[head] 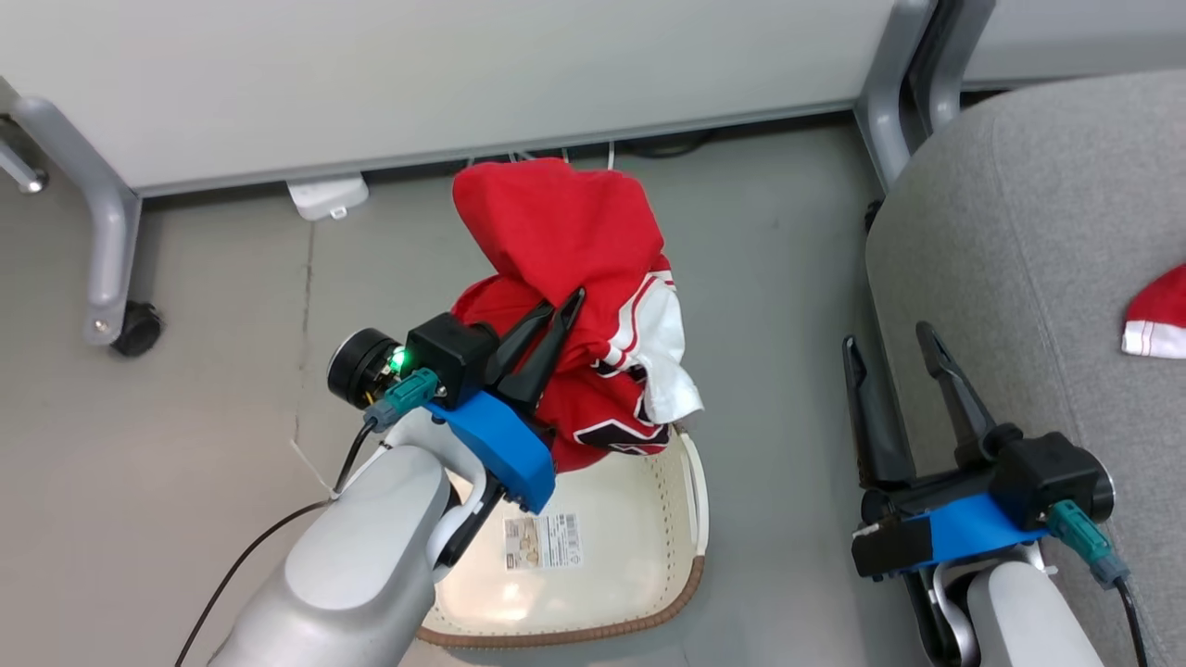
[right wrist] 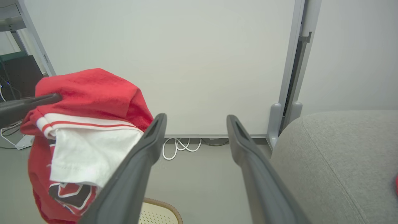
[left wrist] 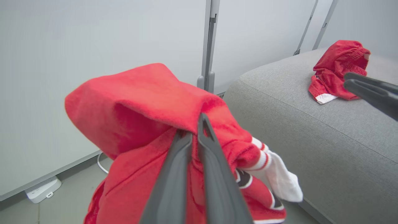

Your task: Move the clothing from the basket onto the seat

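A red garment with white striped trim (head: 565, 278) hangs in the air above the cream basket (head: 602, 593), pinched by my left gripper (head: 567, 310), which is shut on its fabric (left wrist: 155, 124). The basket's inside shows bare with a barcode sticker. A second red garment (head: 1158, 315) (left wrist: 335, 71) lies on the grey seat (head: 1019, 241) at the right. My right gripper (head: 889, 347) stands open beside the seat's edge with nothing between its fingers (right wrist: 155, 133); the held garment (right wrist: 84, 124) shows to its left.
A pale partition wall (head: 417, 74) on grey wheeled legs (head: 102, 241) stands behind the basket, with white cables (right wrist: 180, 146) and a white power block (head: 326, 196) at its foot. Grey floor (head: 788, 324) runs between basket and seat.
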{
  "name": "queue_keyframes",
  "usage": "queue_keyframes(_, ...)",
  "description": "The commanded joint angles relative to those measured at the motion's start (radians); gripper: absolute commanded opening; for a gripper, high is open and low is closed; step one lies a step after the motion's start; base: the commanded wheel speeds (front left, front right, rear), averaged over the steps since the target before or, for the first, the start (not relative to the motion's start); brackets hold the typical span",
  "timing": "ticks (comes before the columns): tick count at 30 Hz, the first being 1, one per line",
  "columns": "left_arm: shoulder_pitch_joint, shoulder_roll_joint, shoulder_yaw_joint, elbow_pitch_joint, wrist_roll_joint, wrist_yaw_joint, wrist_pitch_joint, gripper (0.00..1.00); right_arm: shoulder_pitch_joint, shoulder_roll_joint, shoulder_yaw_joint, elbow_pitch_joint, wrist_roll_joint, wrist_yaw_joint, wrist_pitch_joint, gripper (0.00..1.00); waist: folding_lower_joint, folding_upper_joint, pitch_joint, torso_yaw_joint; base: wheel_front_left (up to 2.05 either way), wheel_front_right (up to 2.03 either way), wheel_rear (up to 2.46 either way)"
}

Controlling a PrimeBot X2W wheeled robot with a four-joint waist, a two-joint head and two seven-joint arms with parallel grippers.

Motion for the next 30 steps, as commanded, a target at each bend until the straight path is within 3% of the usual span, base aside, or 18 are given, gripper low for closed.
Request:
queue_keyframes(1,0.013,0.0,0.009,-0.013,0.014,0.004,-0.003,0.0,0.02,0.003,0.004,0.005,0.005,-0.001,0.0,1.0,0.0002,0.0,-0.043,0.008,0.0,0.0,0.0)
queue_keyframes(14,0.024,-0.026,0.034,-0.095,0.063,0.006,-0.003,0.0,0.087,0.012,0.006,0.021,0.017,-0.001,0.0,1.0,0.0002,0.0,-0.167,0.017,0.0,0.0,0.0)
queue_keyframes(30,0.047,-0.02,0.037,-0.1,0.057,0.01,-0.003,0.0,0.084,0.007,0.048,-0.012,0.003,-0.001,0.0,1.0,0.0002,0.0,-0.184,0.02,0.0,0.0,0.0)
